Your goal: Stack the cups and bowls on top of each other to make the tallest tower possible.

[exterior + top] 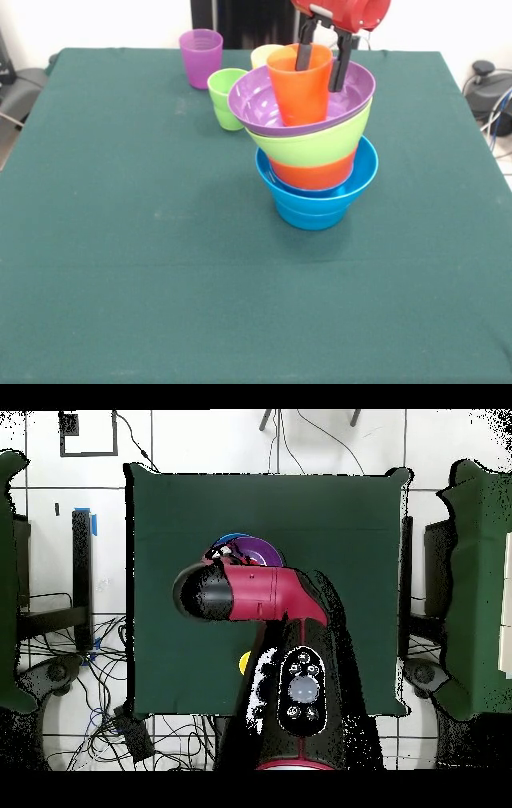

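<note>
The tower stands mid-table: a blue bowl (316, 204) at the bottom, then an orange bowl (312, 173), a lime green bowl (308, 146) and a tilted large purple bowl (254, 104) (262, 550). An orange cup (298, 92) stands upright in the purple bowl. My gripper (320, 78) is open, straddling the cup's right wall: one black finger (305, 48) reaches inside the cup, the other hangs outside it. In the overhead view the arm hides the gripper and most of the tower.
Beyond the tower, three loose cups stand on the green cloth: purple (201, 58), green (226, 98), and yellow (262, 54) (244, 662), which is half hidden behind the purple bowl. The red arm (270, 594) spans the table's robot side.
</note>
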